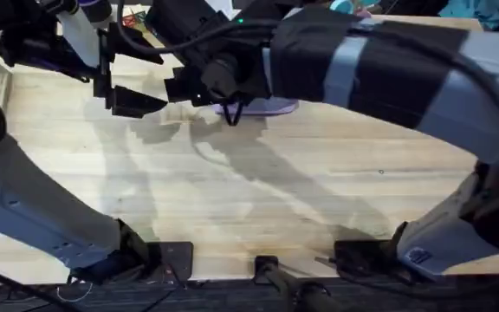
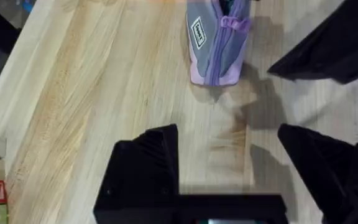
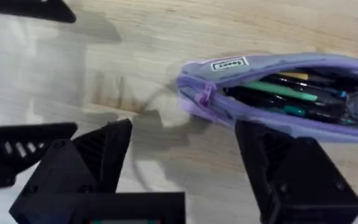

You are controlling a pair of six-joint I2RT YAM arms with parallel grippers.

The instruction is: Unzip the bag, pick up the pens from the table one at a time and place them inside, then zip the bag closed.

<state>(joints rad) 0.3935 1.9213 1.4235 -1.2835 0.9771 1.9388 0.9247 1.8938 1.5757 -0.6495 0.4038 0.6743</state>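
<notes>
A: One bag [image 3: 278,93] is lying on the surface [image 3: 166,37], gaping open, pens [image 3: 284,93] showing inside from the right wrist.

B: Left wrist is seeing its zipped end. Left tool [image 2: 229,168] and right tool [image 3: 185,162] are both hanging apart, gripping nothing.

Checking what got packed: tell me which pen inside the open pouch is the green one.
In the right wrist view, the green pen lies lengthwise in the open lavender pouch, brighter than the dark pens beside it. Their exact count is unclear.
</notes>
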